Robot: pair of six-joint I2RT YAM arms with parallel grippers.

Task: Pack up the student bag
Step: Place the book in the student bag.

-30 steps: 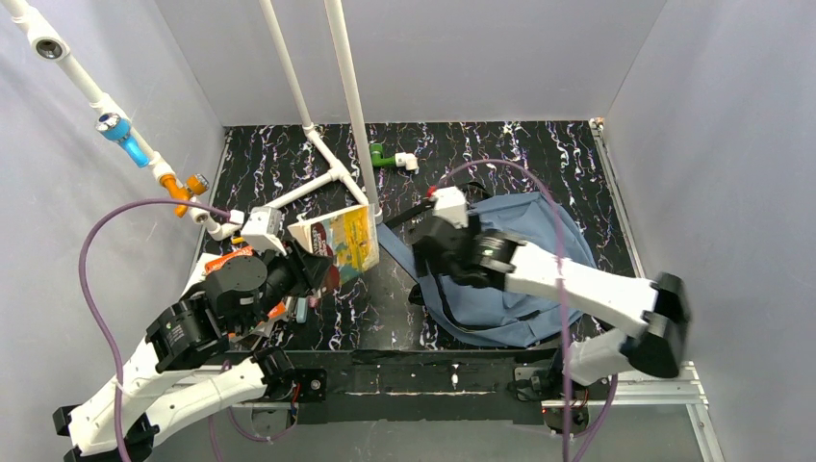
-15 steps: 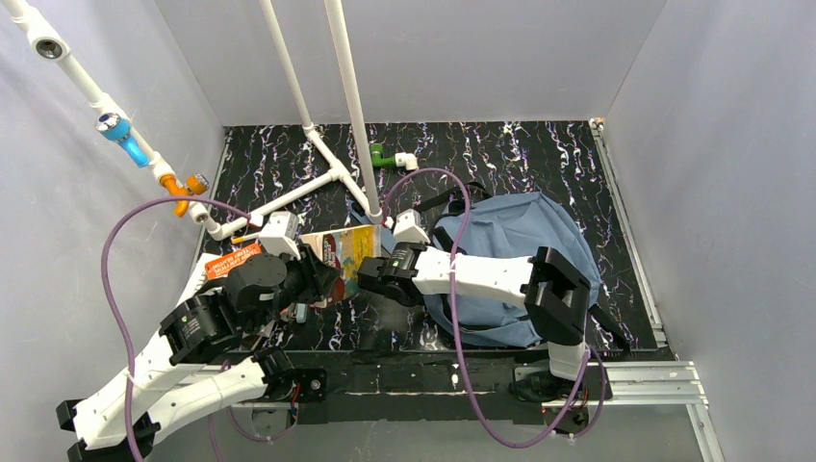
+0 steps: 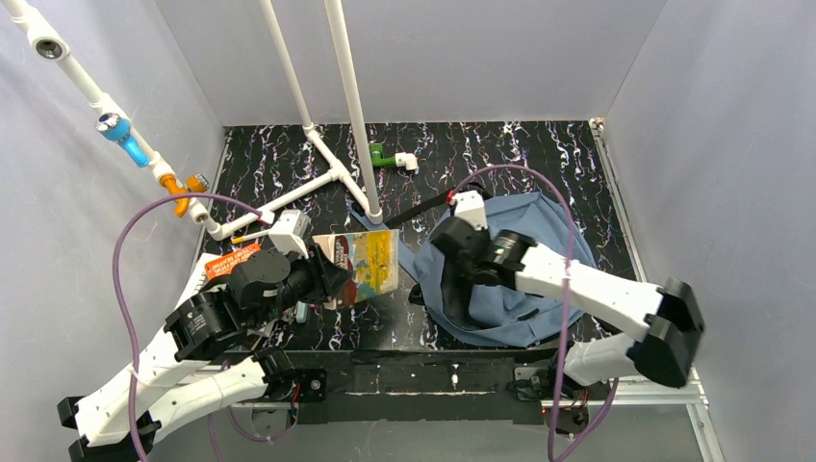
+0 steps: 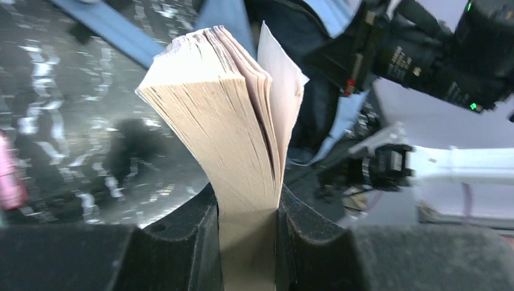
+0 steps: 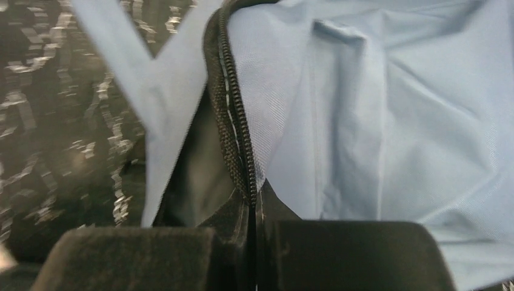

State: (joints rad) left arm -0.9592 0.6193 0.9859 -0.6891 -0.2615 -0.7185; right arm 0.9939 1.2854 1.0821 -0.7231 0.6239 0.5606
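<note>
Paperback book [image 3: 364, 265] with a colourful cover is at the left-centre, above the dark worktop [image 3: 539, 154]. The left gripper [image 4: 248, 209] pinches its left edge between the jaws, and the pages fan out to the right. To the right, the slate-blue student bag [image 3: 548, 221] lies on the right half of the worktop. The right gripper [image 5: 253, 209] has its jaws closed on the black zip edge [image 5: 233, 133] at the bag's left side.

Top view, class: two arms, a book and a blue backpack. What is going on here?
The left gripper clamps a thick paperback book by one edge, holding it above the table beside the student bag. The right gripper is shut on the zipper edge of the bag's opening. The book is not yet inside the bag.
</note>
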